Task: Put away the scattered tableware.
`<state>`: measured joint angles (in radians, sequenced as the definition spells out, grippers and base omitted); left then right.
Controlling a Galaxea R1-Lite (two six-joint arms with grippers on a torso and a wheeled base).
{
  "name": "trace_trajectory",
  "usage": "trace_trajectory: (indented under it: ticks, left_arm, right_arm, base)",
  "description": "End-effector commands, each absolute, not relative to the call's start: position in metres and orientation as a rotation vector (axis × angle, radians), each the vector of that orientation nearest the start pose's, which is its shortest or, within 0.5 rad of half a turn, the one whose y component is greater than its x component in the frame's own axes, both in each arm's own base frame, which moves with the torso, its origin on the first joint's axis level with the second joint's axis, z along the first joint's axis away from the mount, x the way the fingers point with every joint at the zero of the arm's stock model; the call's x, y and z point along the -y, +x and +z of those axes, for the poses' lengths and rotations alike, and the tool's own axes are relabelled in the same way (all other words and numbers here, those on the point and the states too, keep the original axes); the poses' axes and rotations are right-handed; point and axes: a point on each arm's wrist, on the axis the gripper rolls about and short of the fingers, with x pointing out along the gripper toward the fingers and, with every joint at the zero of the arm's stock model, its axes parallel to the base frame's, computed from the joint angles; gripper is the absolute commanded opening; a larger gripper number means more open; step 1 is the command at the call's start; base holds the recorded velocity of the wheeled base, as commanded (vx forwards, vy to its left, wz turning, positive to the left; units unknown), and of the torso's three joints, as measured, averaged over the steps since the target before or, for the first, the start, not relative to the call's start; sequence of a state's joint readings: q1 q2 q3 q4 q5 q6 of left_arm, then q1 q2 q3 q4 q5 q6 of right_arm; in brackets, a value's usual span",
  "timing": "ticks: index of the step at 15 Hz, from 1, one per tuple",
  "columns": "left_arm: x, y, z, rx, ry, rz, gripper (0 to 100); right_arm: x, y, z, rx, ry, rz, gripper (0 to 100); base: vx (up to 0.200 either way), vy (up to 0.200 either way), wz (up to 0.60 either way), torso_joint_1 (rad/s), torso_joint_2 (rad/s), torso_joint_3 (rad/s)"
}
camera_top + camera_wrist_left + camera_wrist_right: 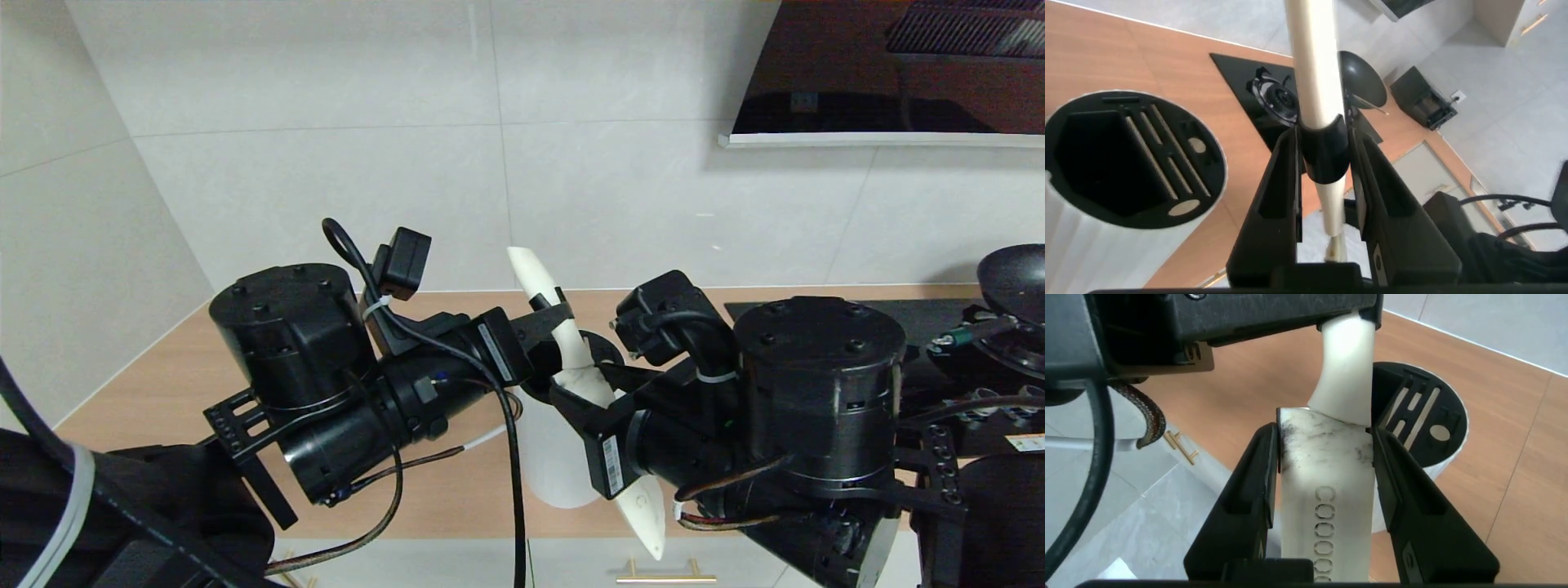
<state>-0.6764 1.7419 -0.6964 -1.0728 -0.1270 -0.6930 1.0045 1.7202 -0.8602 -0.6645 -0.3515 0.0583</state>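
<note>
Kitchen: wood-tone counter (147, 384) under white wall tiles, black cooktop (1241, 86) beside the cutlery holder (563, 478) | white utensil (574, 339) tilted above the holder, not yet inside | left gripper (553, 314) clamped on its handle; right gripper (594, 390) clamped on its broad part | remaining, judged: lower it into the holder

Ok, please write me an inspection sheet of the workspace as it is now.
Surface: wooden counter, light brown.
Job's things: white utensil held in the air close to the white holder, which has a black slotted insert.
Clutter: nothing seen.
Grippers: left gripper shut on the utensil's handle; right gripper shut on its wider part.
Cables: black cable hangs below the left arm.
Surroundings: tiled wall, black hob, dark pan, range hood.
</note>
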Motion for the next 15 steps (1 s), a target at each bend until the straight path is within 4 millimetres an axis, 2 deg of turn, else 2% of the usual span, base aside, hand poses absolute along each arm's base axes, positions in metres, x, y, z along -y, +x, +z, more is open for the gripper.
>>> trace_trajectory:
  ticks: [1, 6, 7, 11, 15]
  left_arm:
    - [0.194, 0.237, 0.186, -0.251, -0.663, -0.781, 0]
    - [0.194, 0.237, 0.186, -0.248, -0.664, -0.782, 0]
    - [0.194, 0.237, 0.187, -0.245, -0.665, -0.783, 0]
    - [0.190, 0.232, 0.197, -0.212, -0.666, -0.796, 0]
    - [0.180, 0.231, 0.207, -0.120, -0.562, -0.786, 0]
  right_arm:
    - [-0.262, 0.176, 0.195, -0.171, -0.066, 0.646, 0]
    - [-0.262, 0.176, 0.195, -0.171, -0.066, 0.646, 0]
    - [-0.262, 0.176, 0.195, -0.170, -0.065, 0.647, 100]
    - [-0.258, 0.176, 0.201, -0.147, -0.026, 0.638, 100]
    - [-0.222, 0.183, 0.230, -0.060, 0.036, 0.558, 100]
  base:
    - [0.000, 0.000, 0.00, 0.000, 0.00, 0.000]
    - [0.000, 0.000, 0.00, 0.000, 0.00, 0.000]
    - [0.000, 0.000, 0.00, 0.000, 0.00, 0.000]
    - [0.000, 0.000, 0.00, 0.000, 0.00, 0.000]
    - [0.000, 0.000, 0.00, 0.000, 0.00, 0.000]
